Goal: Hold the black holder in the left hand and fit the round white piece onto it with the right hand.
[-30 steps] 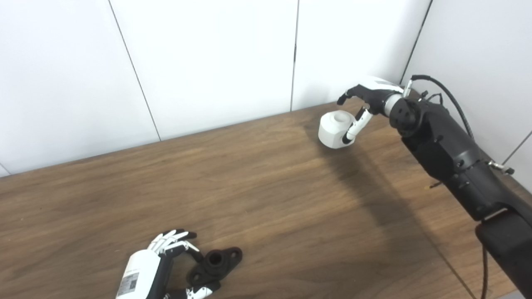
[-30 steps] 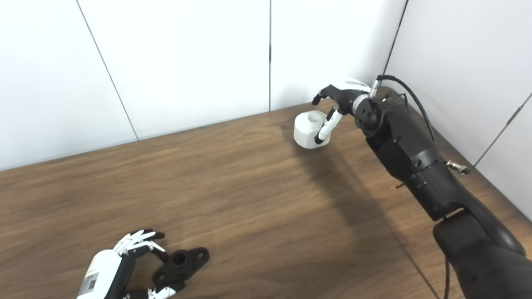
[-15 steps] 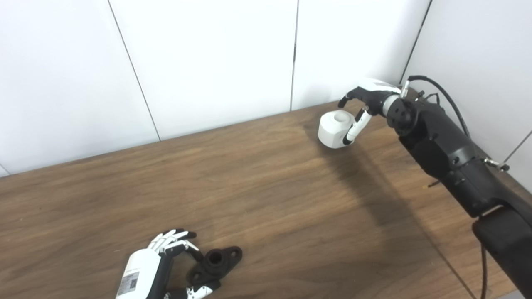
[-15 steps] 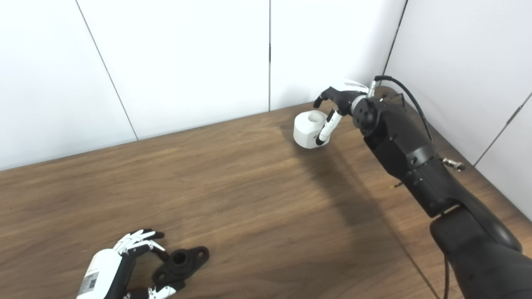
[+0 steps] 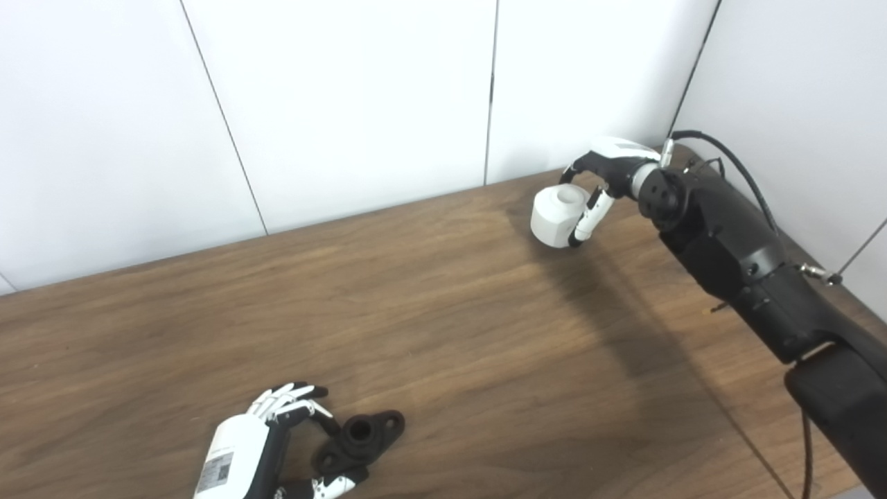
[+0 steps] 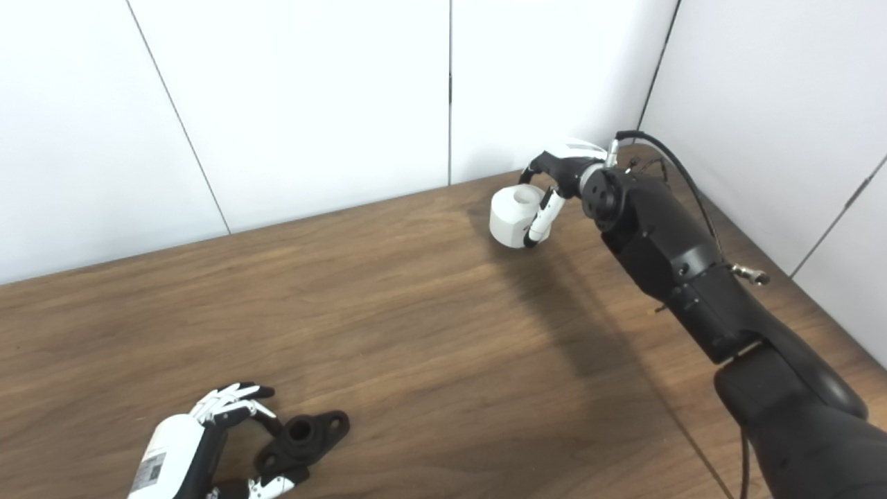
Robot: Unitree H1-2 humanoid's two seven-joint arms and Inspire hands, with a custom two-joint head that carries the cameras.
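Two robot hands are seen over a wooden tabletop [image 5: 429,326], pretty far apart from each other. The left robot hand [image 5: 277,443] is parked at the near edge of the tabletop, with its fingers [image 5: 287,398] and thumb curled loosely around one end of the black holder [image 5: 360,438]. The holder is lying flat on the tabletop, its round socket facing up. Whether it's actually being squeezed can't be told from here, so the grip is left as unclear.

The round white piece [image 5: 556,216] is found way over at the far right corner of the tabletop, close to the wall [image 5: 346,97]. The right robot hand [image 5: 604,173] is wrapped around it: fingers are draped over its far side and the thumb is pressed against its near side, so it looks clamped on. If it's been lifted off the tabletop or not can't be made out.
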